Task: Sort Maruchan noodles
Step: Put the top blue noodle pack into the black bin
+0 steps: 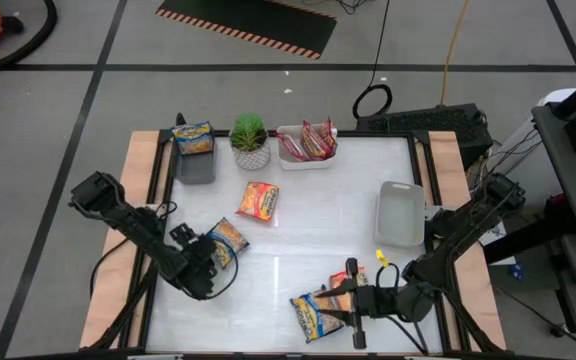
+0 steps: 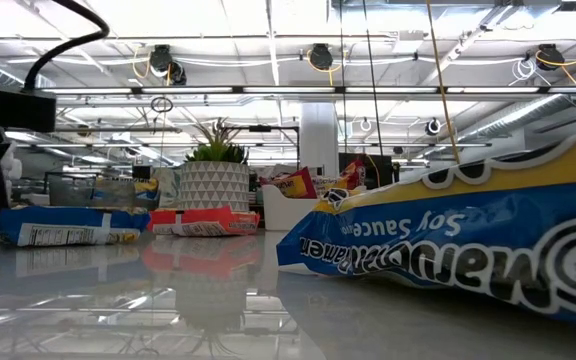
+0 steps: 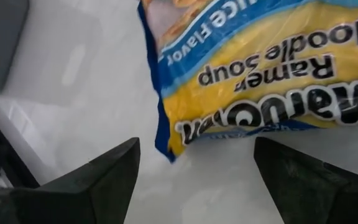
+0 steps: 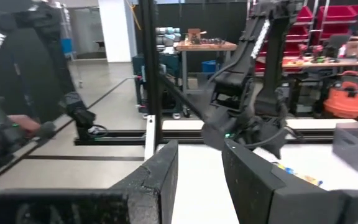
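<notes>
My left gripper (image 3: 194, 171) is open, low over the table near its left edge (image 1: 200, 265). A blue-trimmed noodle packet (image 3: 272, 68) lies flat ahead of it (image 1: 230, 240), its near corner between the fingers without touching them. My right gripper (image 4: 201, 180) points level toward the table's left, near the near edge (image 1: 353, 302); its fingers stand a narrow gap apart with only bare table between them. Beside it lie a blue-trimmed packet (image 1: 316, 315) and an orange one (image 1: 342, 289). A red-orange packet (image 1: 258, 200) lies mid-table.
A grey tray (image 1: 195, 168) at the far left carries a blue packet (image 1: 193, 137). A white tray (image 1: 306, 158) holds red packets (image 1: 310, 140). A potted plant (image 1: 250, 140) stands between them. Another tray (image 1: 400, 212) sits at the right. Free room lies mid-table.
</notes>
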You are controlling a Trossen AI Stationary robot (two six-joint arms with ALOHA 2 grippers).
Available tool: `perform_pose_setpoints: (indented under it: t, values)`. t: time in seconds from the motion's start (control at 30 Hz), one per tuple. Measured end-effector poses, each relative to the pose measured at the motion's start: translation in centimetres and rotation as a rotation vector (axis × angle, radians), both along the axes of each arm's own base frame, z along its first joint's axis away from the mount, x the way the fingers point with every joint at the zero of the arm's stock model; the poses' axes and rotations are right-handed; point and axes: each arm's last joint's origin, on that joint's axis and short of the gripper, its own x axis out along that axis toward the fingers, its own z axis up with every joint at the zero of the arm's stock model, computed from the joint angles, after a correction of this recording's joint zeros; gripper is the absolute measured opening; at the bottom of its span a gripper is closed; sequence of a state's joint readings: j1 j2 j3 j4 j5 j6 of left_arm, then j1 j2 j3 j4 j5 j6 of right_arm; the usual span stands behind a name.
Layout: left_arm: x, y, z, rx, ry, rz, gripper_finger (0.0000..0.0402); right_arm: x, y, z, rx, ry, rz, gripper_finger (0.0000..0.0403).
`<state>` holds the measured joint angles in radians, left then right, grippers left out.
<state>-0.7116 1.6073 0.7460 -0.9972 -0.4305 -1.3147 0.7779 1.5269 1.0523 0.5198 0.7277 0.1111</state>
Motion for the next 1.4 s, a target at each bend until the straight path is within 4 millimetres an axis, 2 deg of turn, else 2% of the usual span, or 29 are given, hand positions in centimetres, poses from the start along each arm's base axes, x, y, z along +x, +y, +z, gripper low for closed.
perform_pose_setpoints:
  t: [0.27, 0.47, 0.7, 0.87, 1.17, 1.23, 1.4]
  values:
    - [0.9, 1.0, 0.0, 0.005, 0.068, -0.071, 0.0320, 1.4, -1.5, 0.0, -0.044, -0.001, -0.014, 0.0116]
    - [2.1, 2.5, -0.1, -0.024, 0.098, -0.071, 0.0276, 1.8, -2.7, 0.7, -0.034, -0.019, 0.024, 0.0116]
    - [3.2, 3.7, -0.2, -0.054, 0.125, -0.120, 0.0229, 1.7, -3.1, 1.2, -0.085, -0.026, 0.021, 0.0116]
    - [3.9, 4.3, -0.3, -0.064, 0.122, -0.177, 0.0176, 1.8, -3.4, 1.2, -0.087, -0.026, 0.011, 0.0116]
    - [4.6, 4.8, -0.4, 0.032, 0.100, -0.272, 0.0022, 2.5, -4.5, 0.4, -0.024, 0.057, -0.032, 0.0116]
    - [4.6, 4.7, -0.4, 0.042, 0.104, -0.283, 0.0008, 2.7, -4.8, 0.1, 0.015, 0.082, -0.048, 0.0116]
    - [4.6, 4.7, -0.1, 0.059, 0.146, -0.333, 0.0005, 3.0, -5.5, -0.4, 0.075, 0.130, -0.092, 0.0116]
